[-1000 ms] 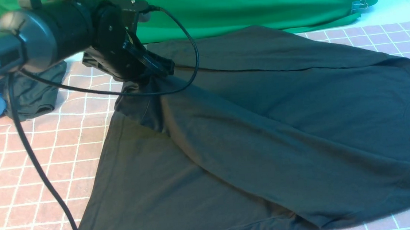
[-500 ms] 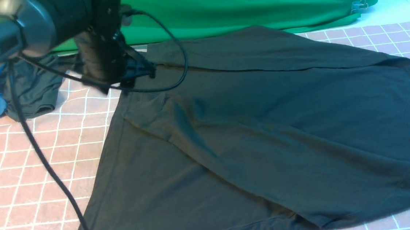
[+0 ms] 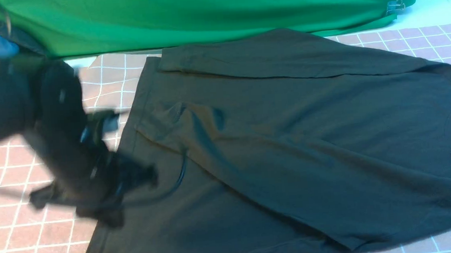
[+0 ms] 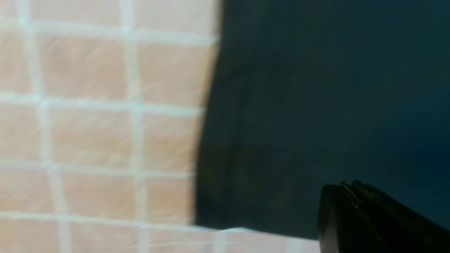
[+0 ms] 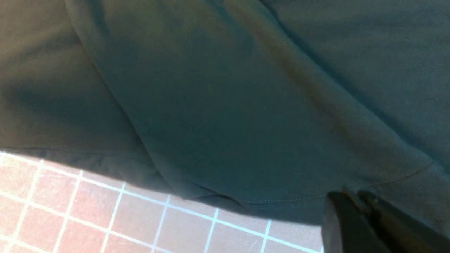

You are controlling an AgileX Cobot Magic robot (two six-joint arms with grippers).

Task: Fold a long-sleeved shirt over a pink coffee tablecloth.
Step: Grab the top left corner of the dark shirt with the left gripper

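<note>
Half done at best, judged by the lay. Found left gripper point(image 4: 347, 186) at the left edge of the long-sleeved shirt point(image 3: 290, 137), blurred, fingers pressed together, empty. Saw shirt spread over the pink coffee tablecloth point(image 3: 37, 238), sleeve point(image 3: 260, 156) across its body. Found right gripper point(image 5: 353, 196) by shirt's collar, fingers together. Feared closed tips dragging low, rumpling that sleeve.

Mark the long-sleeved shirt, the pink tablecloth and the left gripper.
long-sleeved shirt point(image 3: 308, 100): front view, mid-torso fabric.
pink tablecloth point(image 3: 17, 239): front view, bare checked area left of the shirt.
left gripper point(image 4: 346, 186): left wrist view, closed fingertips.
</note>
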